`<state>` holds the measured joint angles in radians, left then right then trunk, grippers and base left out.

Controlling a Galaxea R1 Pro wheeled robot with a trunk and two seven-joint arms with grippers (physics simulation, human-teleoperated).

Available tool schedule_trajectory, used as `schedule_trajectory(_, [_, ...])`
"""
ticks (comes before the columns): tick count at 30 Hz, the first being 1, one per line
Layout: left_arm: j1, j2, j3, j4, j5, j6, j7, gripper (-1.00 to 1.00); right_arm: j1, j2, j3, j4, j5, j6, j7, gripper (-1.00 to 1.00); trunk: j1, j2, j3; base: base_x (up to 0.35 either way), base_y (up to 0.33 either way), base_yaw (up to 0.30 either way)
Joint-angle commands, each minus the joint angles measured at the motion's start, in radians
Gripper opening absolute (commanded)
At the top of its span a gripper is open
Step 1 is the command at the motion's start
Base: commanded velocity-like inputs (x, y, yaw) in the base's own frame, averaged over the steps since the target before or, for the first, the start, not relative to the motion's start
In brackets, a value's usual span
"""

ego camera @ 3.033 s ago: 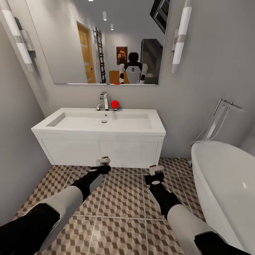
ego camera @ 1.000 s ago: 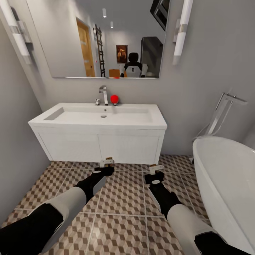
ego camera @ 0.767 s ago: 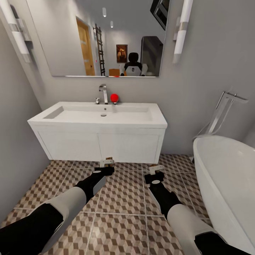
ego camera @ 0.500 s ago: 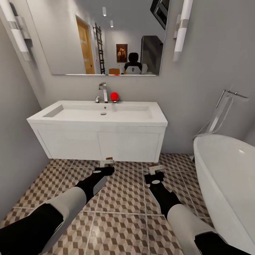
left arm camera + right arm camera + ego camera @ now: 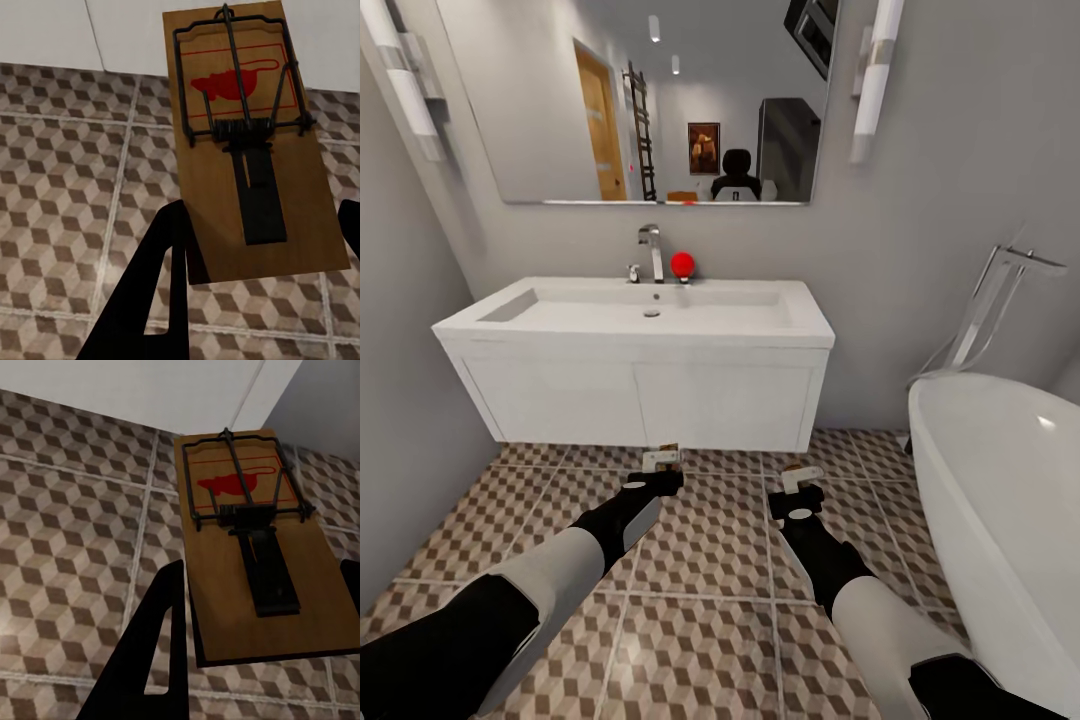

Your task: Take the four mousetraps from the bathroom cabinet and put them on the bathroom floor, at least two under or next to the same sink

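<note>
Both arms share one build in the head view: black upper segment nearest the camera, glossy white cylindrical forearm shell, then a black tapering wrist section.

Left arm [image 5: 550, 590]: a pale grey flat panel runs along the side of the black wrist section.

Right arm [image 5: 860, 610]: small white round mark on top of the black wrist block.

Left gripper [image 5: 660, 459] and right gripper [image 5: 798, 476]: pale grey-white end pieces, small.

Wrist views: left fingers [image 5: 154, 300] and right fingers [image 5: 150, 652] are matte black, flat-faced, wedge-shaped, narrowing toward the tip. No cables, screws or lettering discernible.
</note>
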<state>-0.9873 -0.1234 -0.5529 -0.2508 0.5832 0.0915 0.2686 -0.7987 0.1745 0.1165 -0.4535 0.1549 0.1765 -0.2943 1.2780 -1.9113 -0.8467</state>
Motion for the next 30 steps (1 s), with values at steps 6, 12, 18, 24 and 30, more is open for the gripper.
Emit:
schedule_trajectory(6, [-0.001,0.0,-0.01,-0.002,0.004,0.005,0.008,-1.0,0.0,0.0,0.003,-0.001,0.009,0.009,-0.005,-1.0,0.023,-0.043,-0.02,0.0,0.0,0.0])
schedule_trajectory(12, [-0.001,0.001,-0.01,-0.002,0.004,0.005,0.005,-1.0,0.0,0.0,0.003,-0.001,0.009,0.009,-0.005,-1.0,0.046,-0.085,-0.039,0.0,0.0,0.0])
schedule_trajectory(18, [-0.001,0.001,-0.016,-0.001,0.004,0.006,-0.05,-1.0,0.0,0.0,0.003,-0.001,0.009,0.009,-0.005,-1.0,0.069,-0.127,-0.057,0.0,0.0,0.0])
schedule_trajectory(24, [-0.001,0.001,-0.016,-0.001,0.004,0.007,-0.063,-1.0,0.0,0.0,0.003,-0.001,0.009,0.009,-0.005,-1.0,0.092,-0.169,-0.076,0.0,0.0,0.0])
schedule_trajectory(30, [-0.001,0.001,-0.016,-0.001,0.004,0.007,-0.064,-1.0,0.0,0.0,0.003,-0.001,0.009,0.009,-0.005,-1.0,0.115,-0.211,-0.095,0.0,0.0,0.0])
